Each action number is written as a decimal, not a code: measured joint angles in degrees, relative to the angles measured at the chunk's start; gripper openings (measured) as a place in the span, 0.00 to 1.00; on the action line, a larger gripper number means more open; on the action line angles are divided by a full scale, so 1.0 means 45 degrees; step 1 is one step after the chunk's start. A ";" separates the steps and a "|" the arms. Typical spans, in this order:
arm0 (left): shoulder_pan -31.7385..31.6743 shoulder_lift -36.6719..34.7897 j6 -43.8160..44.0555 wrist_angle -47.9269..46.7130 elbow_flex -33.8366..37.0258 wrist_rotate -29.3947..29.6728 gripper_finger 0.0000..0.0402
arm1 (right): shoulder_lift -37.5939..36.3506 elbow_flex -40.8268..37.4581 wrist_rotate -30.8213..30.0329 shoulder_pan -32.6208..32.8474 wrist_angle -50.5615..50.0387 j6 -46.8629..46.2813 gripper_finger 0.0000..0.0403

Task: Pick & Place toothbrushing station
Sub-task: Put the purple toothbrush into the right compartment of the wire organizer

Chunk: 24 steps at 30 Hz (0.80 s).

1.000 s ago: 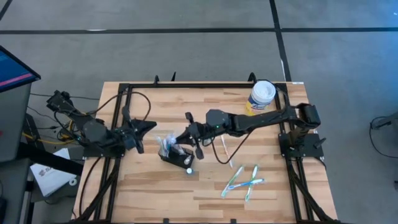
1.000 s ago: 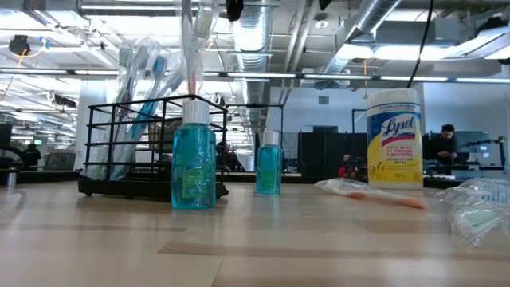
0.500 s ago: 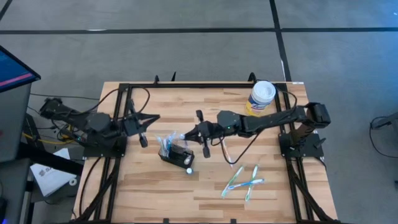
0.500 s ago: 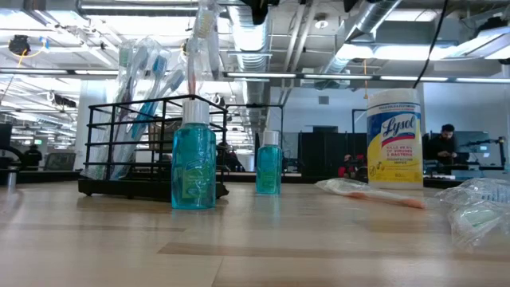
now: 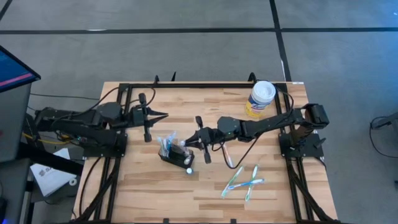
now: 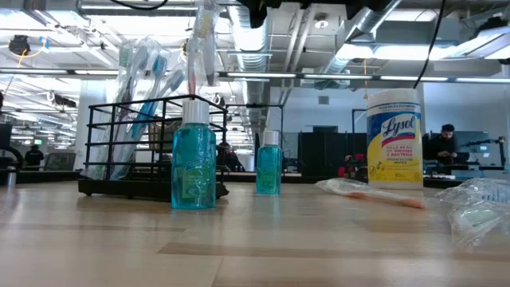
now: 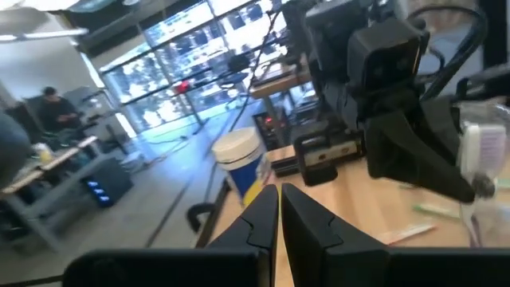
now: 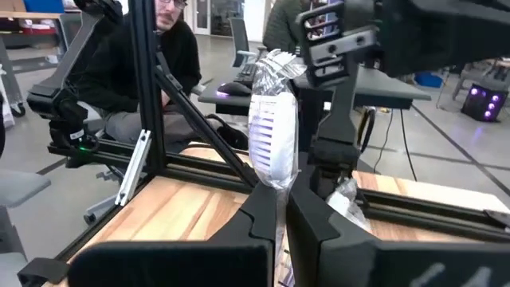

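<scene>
While right fingers (image 8: 283,209) pinch wrapped toothbrush (image 8: 273,131), left fingers (image 7: 279,217) closed, empty

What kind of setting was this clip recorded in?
Most likely an open robotics lab or workshop, not a bathroom. The wooden table sits on a bare concrete floor, exposed ducts and strip lights run overhead, and a person sits at a workstation in the background.

Across my counter (image 5: 155,193), a yellow wipes canister (image 5: 261,98) stands at one o'clock; wrapped toothbrushes (image 5: 244,181) lie crossed at five o'clock; two blue bottles (image 6: 194,159) stand near centre.
</scene>
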<state>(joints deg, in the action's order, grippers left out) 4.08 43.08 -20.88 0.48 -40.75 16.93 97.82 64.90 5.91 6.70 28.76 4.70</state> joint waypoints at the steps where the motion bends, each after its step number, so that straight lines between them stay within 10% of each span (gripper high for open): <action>1: -0.0238 0.0049 0.0105 0.0001 0.0000 -0.0388 0.03 | 0.0000 0.0000 -0.0003 0.0049 0.0016 0.0043 0.00; 24: -0.1502 0.0702 0.1135 0.0000 0.0374 -0.2211 0.03 | 0.1383 0.0070 -0.0100 0.0302 0.1113 0.0294 0.00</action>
<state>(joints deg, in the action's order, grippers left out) -2.68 46.24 -15.77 0.48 -39.07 6.98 104.04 65.22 5.46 8.05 33.77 6.02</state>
